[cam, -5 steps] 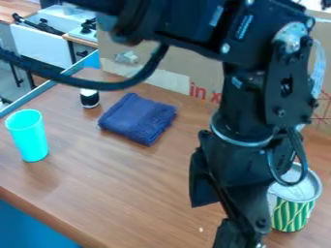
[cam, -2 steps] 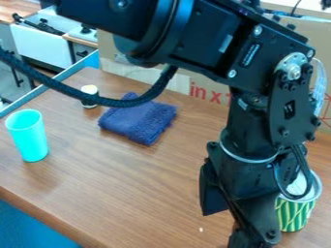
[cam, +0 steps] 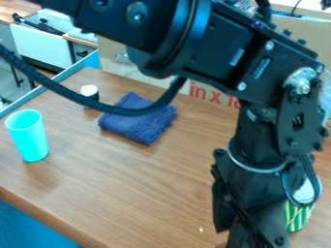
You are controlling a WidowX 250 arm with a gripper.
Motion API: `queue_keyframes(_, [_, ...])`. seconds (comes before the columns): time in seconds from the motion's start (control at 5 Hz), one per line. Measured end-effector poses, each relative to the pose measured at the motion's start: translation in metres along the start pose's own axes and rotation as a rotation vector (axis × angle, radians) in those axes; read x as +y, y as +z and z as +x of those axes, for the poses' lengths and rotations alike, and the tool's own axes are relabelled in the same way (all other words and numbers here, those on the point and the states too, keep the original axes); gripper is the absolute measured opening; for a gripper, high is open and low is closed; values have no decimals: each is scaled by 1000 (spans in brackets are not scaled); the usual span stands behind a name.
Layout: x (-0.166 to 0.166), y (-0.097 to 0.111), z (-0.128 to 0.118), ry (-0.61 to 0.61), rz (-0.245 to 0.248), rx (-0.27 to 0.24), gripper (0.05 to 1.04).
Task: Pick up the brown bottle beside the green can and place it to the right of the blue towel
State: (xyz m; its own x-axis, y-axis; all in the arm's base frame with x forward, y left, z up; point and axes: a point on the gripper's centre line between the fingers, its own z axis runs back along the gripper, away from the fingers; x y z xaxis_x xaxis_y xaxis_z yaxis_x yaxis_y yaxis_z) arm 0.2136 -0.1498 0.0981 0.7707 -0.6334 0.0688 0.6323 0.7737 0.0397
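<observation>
The arm has shifted toward the view's right edge, covering more of the can; its cable now crosses the cloth lower.

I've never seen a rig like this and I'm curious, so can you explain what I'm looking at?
The big black machine is a robot arm. Its gripper hangs at the lower right; I can't tell whether it holds anything. A fixed camera took this, looking down at a slant on a wood-grain table. On it, a turquoise cup stands at the left, with a folded navy cloth and a small white-topped container farther back. A green-striped can is partly hidden behind the gripper.
</observation>
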Motion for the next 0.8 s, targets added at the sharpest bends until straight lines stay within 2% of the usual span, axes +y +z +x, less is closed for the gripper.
queue_keyframes(0.2, [-5,8,6,-14,-9,-24,333])
queue_keyframes(0.4, [6,59,4,14,61,-117,333])
queue_keyframes(0.6, [52,87,-3,136,117,-157,333])
queue_keyframes(0.8, [105,101,-9,258,159,-192,333])
